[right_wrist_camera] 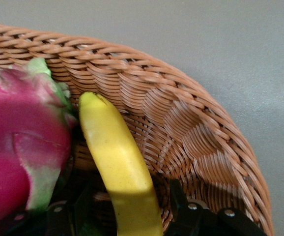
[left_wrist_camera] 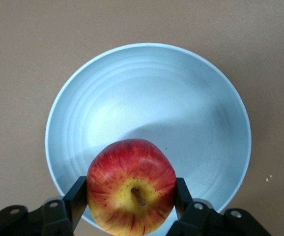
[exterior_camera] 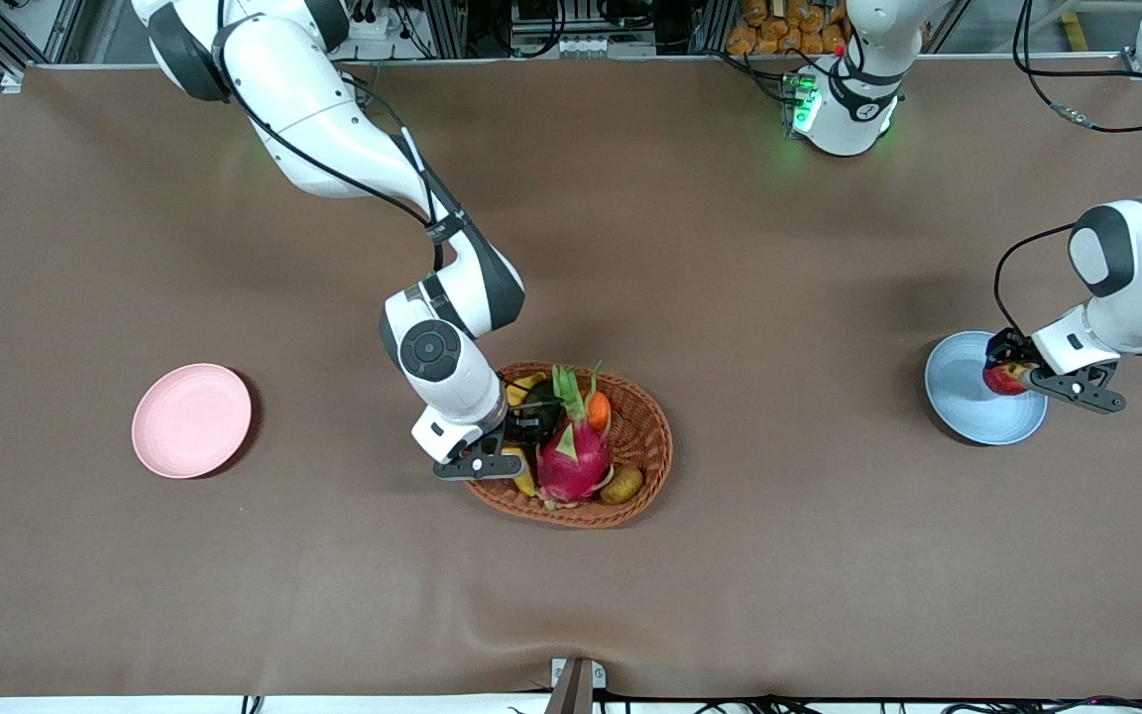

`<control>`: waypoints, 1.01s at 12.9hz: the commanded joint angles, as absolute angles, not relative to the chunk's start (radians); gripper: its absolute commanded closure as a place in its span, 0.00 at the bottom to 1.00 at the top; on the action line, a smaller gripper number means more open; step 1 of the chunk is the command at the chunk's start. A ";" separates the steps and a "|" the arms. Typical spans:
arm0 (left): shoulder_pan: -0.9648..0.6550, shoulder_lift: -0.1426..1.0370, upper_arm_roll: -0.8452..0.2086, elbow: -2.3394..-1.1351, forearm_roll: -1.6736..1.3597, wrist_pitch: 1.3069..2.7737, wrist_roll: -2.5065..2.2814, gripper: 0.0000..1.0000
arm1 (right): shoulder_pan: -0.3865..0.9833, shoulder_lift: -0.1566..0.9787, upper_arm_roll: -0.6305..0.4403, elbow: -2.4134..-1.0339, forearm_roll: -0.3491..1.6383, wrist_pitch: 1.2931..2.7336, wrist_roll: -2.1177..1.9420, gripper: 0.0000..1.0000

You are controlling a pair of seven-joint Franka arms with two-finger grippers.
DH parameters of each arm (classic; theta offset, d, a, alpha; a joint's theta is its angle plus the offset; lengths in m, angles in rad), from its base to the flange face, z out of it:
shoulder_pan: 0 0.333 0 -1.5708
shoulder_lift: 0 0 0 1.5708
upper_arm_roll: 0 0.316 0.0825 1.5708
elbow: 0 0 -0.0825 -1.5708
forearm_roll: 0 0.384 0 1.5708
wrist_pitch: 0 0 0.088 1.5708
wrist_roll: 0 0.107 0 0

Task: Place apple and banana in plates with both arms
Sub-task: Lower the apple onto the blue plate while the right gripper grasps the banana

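Note:
The red and yellow apple (exterior_camera: 1003,378) is held in my left gripper (exterior_camera: 1012,379) just over the pale blue plate (exterior_camera: 968,402), at the left arm's end of the table. In the left wrist view both fingers press the apple (left_wrist_camera: 131,186) above the plate's rim (left_wrist_camera: 156,88). My right gripper (exterior_camera: 526,433) is down in the wicker basket (exterior_camera: 652,436), open, with its fingers on either side of the yellow banana (right_wrist_camera: 117,162) and small gaps showing. The banana's ends (exterior_camera: 525,480) show beside the gripper. The pale pink plate (exterior_camera: 191,419) lies empty toward the right arm's end.
The basket also holds a pink dragon fruit (exterior_camera: 571,461), a small orange fruit (exterior_camera: 599,410) and a brown kiwi (exterior_camera: 623,484). The dragon fruit (right_wrist_camera: 14,147) lies against the banana. Brown cloth covers the table.

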State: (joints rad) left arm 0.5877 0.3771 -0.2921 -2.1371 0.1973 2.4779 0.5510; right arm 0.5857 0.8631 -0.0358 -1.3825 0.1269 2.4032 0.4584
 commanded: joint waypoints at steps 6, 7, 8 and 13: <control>0.617 0.408 -0.308 -2.145 0.161 2.508 0.589 0.00 | 0.600 0.874 -0.044 -1.388 0.095 2.413 0.480 0.94; 0.617 0.407 -0.308 -2.141 0.160 2.508 0.604 0.00 | 0.598 0.868 -0.044 -1.385 0.097 2.407 0.479 1.00; 0.617 0.405 -0.310 -2.135 0.160 2.505 0.610 0.00 | 0.592 0.859 -0.044 -1.381 0.097 2.399 0.477 1.00; 0.617 0.344 -0.363 -2.087 0.160 2.404 0.615 0.00 | 0.551 0.747 -0.046 -1.367 0.103 2.252 0.468 1.00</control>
State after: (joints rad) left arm 0.6021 0.3953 -0.3220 -2.1169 0.1796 2.4833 0.5886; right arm 0.5795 0.8258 -0.0542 -1.3604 0.1112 2.3236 0.4590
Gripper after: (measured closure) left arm 0.000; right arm 0.581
